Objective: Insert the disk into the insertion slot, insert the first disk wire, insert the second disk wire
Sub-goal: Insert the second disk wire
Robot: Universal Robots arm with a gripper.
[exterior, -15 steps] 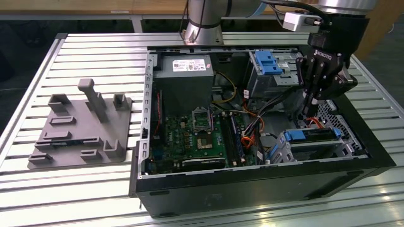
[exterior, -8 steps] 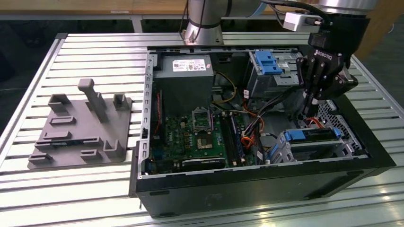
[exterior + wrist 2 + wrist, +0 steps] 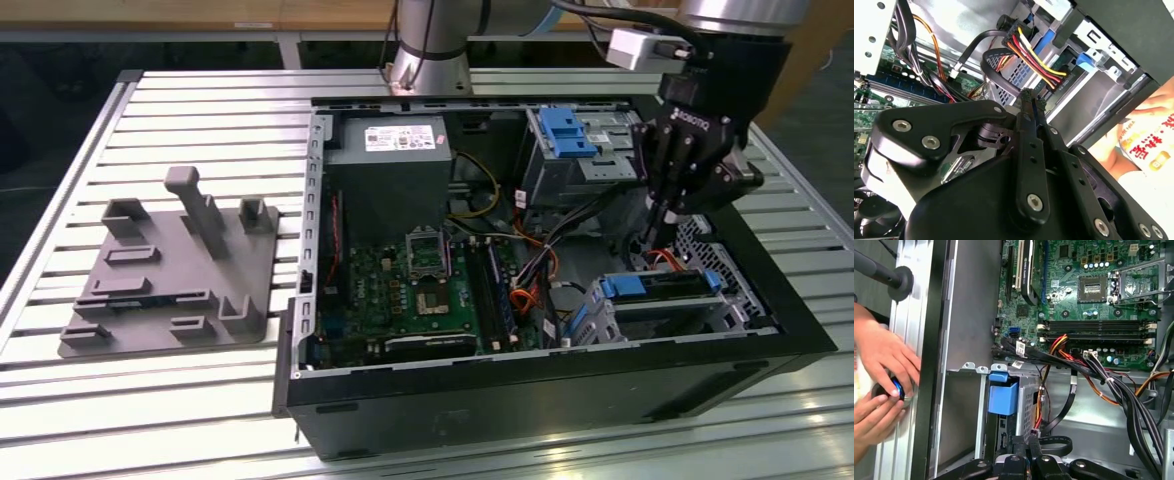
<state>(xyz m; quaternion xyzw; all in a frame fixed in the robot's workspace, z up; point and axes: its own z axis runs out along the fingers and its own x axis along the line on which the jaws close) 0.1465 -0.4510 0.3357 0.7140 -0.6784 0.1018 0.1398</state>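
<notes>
Hand (image 3: 653,240) pinched above the disk (image 3: 663,287)

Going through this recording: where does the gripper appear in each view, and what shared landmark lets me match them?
Exterior view: the gripper hangs inside the case toward the exterior view's right, just above the disk.
Second wrist view: the gripper is in the foreground, tips by the red-yellow-black cable bundle.
First wrist view: the gripper sits among black cables, near the disk's blue carrier.
Shared landmark: the green motherboard.
</notes>
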